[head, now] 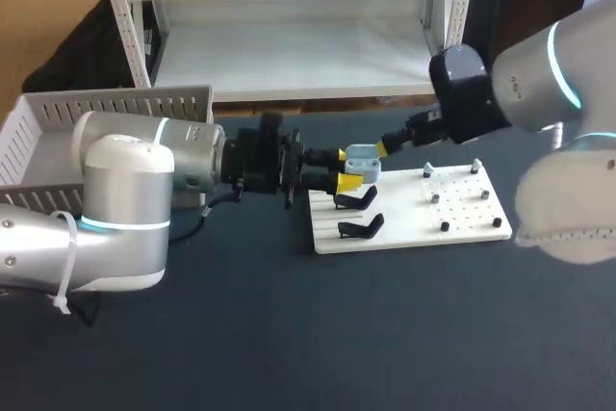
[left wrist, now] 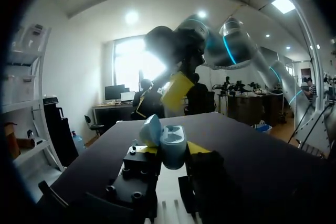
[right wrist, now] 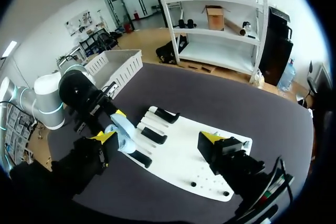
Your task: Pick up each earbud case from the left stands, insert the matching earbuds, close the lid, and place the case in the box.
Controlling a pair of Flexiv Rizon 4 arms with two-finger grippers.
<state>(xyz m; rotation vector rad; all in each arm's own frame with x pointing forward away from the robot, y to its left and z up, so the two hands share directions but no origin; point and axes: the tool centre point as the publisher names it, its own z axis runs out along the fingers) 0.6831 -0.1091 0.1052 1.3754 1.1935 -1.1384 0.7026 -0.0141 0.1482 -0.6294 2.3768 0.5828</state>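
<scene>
Left end effector [left wrist: 172,149] is clamped on the open blue case [left wrist: 173,139] at the white board's [head: 404,226] edge; right end effector [right wrist: 158,137] stands apart.

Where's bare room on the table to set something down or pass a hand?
Free: the dark table between the white board and the near edge, and the board's bare strip between the black stands and the pegs. Crowded: board's back-left corner, where left gripper, earbud case and right gripper meet.

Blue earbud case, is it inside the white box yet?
No, the left end effector holds the blue earbud case at the white board, well away from the white box.
</scene>
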